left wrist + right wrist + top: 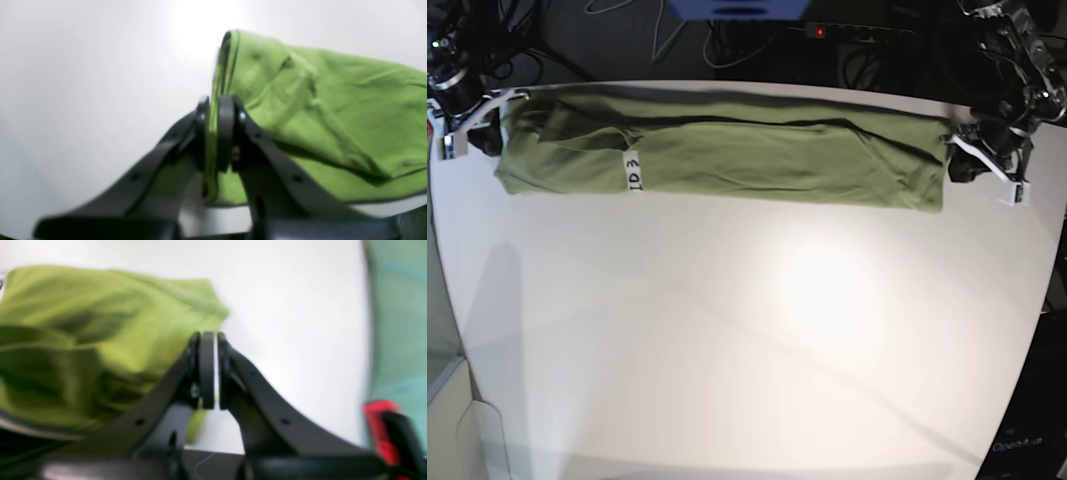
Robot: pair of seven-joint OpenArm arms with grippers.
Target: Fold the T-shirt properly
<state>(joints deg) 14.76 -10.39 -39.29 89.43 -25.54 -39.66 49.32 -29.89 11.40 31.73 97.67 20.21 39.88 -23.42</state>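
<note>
The olive-green T-shirt [747,155] lies folded into a long band along the far edge of the white table [747,330]. My left gripper [212,103] is shut above the shirt's edge [317,110], with no cloth between the pads; in the base view it [964,160] is at the band's right end. My right gripper [216,340] has its jaws together with only a thin white slit between them and no cloth in it. The shirt [100,330] lies just left of it. In the base view this gripper [485,130] is at the band's left end.
A white label reading ID3 [632,172] sits on the shirt near its left end. Cables and a power strip [857,32] lie behind the table. The table's edge, teal floor [397,323] and a red-and-black object [380,426] show at the right of the right wrist view.
</note>
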